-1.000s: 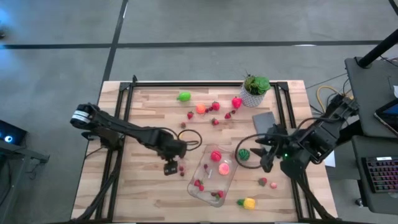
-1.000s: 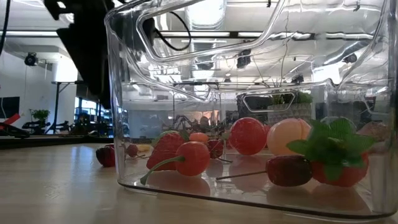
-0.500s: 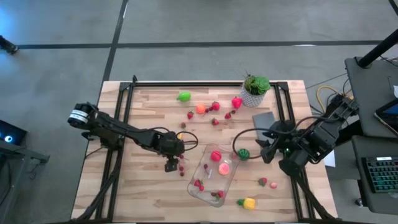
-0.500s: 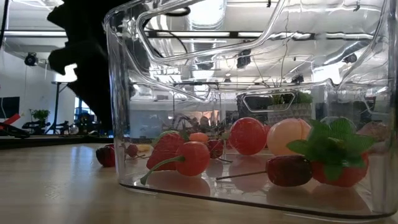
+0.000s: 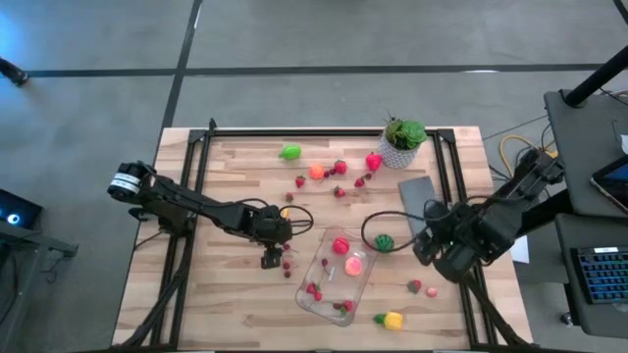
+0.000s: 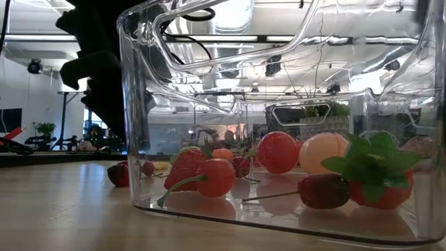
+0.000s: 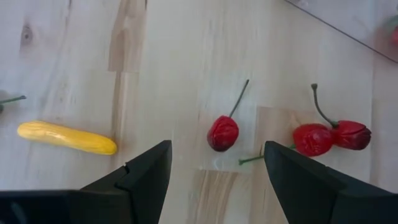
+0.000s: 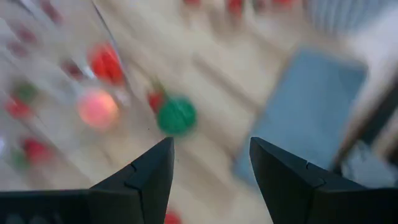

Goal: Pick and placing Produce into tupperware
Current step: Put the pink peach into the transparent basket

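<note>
Clear rounded-corner tupperware [image 5: 337, 276] with red and pink produce [image 5: 347, 256] inside

- The left arm [image 5: 186, 204] enters from the left edge of the counter [image 5: 226, 294] and extends low across it toward the centre.
- The left gripper [image 5: 272, 259] points down at the counter surface. Its jaws stand apart and nothing sits between them; the left wrist view shows both dark fingers [image 7: 146, 174] with a clear gap.
- The right arm [image 5: 500, 211] enters from the right edge, folded at the elbow.
- The right gripper [image 5: 424, 250] is raised above the right part of the counter. Its jaws stand parted and hold nothing; the right wrist view shows both fingers [image 8: 149, 174] spread.
</note>
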Controlling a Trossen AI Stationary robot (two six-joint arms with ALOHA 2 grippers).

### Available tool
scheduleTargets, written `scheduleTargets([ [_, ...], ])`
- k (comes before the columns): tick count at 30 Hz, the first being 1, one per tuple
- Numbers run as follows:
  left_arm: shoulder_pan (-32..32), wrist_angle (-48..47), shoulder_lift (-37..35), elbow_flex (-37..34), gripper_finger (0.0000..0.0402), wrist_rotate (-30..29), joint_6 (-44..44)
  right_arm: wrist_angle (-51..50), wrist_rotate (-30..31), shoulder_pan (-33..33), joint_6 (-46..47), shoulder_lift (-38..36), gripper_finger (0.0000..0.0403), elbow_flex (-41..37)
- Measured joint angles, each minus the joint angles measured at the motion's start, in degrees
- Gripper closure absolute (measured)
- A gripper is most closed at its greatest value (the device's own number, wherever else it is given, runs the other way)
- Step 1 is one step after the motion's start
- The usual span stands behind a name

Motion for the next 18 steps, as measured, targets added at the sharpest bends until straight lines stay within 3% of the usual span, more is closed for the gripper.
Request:
scheduleTargets([
  [7, 0.0, 0.0, 0.1, 0.0, 0.016, 0.1, -0.1, 17.6, -15.4, 7.6, 6.5, 0.3, 0.0199, -12.7],
  [13, 0.0, -0.1, 0.1, 0.0, 0.016, 0.1, -0.1, 33.3, -19.7, 13.2, 16.6, 2.0, 0.0199, -19.8],
  [18, 0.0, 0.0, 0.2, 0.0, 0.016, 0.1, 0.0, 39.0, -24.6, 14.0, 17.1, 7.5, 0.0199, -21.8],
])
